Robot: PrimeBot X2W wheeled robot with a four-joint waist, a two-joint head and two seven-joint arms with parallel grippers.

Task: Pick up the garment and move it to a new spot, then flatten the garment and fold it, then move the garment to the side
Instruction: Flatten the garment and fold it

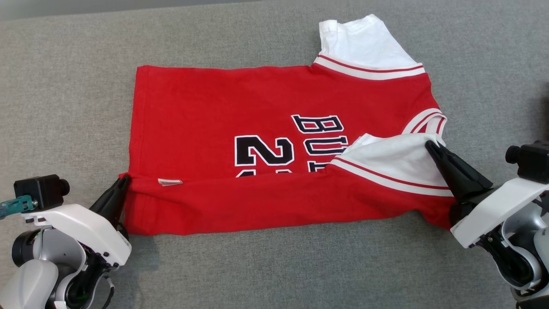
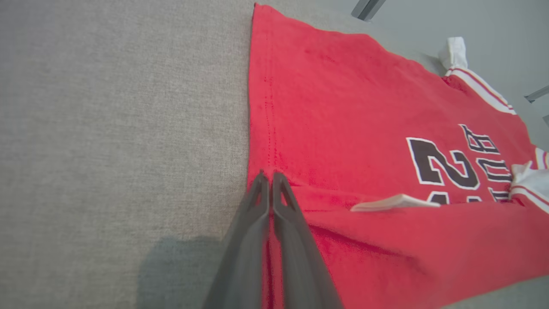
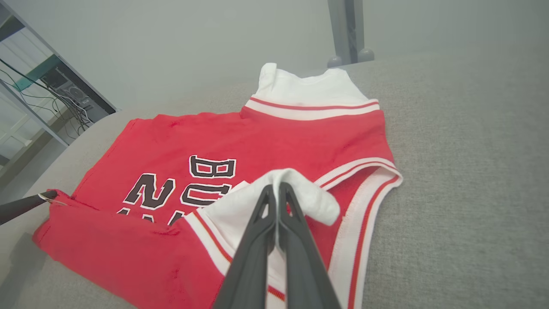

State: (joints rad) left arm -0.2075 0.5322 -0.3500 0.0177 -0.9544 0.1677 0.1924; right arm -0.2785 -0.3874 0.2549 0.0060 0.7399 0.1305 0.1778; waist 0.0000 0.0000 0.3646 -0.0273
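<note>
Left end effector (image 1: 123, 179) is clamped tight on the jersey's (image 1: 206, 107) hem corner at lower left, and right end effector (image 1: 429, 146) is pinching the white sleeve (image 1: 392, 159) at centre right. Jersey's mid-frame on the grey surface (image 1: 64, 86), near edge folded over. If one side pulls faster, I'd guess the fold skews or the cloth slips out.

On the fabric surface (image 1: 64, 86), the garment (image 1: 257, 111); left pincer (image 1: 124, 178) at its near-left corner, right pincer (image 1: 429, 146) at its near-right sleeve.
</note>
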